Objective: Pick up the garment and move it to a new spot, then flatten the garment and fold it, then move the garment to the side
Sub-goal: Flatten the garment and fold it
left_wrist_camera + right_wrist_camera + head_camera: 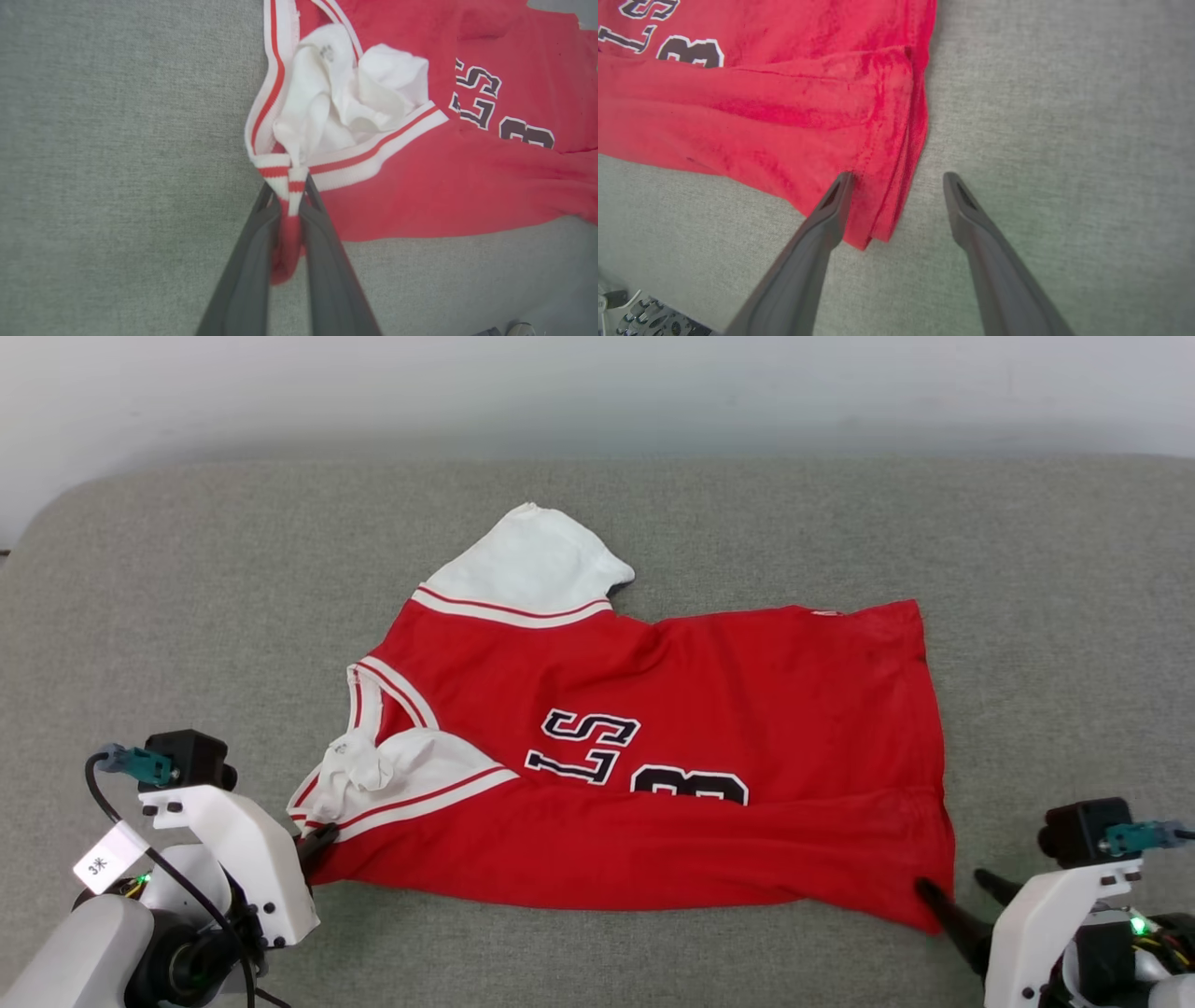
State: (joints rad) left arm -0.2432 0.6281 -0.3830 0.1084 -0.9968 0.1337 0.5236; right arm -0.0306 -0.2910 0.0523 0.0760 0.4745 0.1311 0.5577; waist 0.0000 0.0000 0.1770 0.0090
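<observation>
Garment (709,691) on grey cushion (168,579): left gripper (288,193) pinches striped trim (280,175) between narrow jaws; right gripper (899,179), jaws wide astride the hem corner (878,228), should close before lifting.

A grey woven-fabric surface (168,579) is seen across the whole foreground, w/ a rounded corner at the far left and a fine, even texture. Behind its far edge a pale wall (597,383) is seen, plain white, w/ a soft shadow along the bottom.
</observation>
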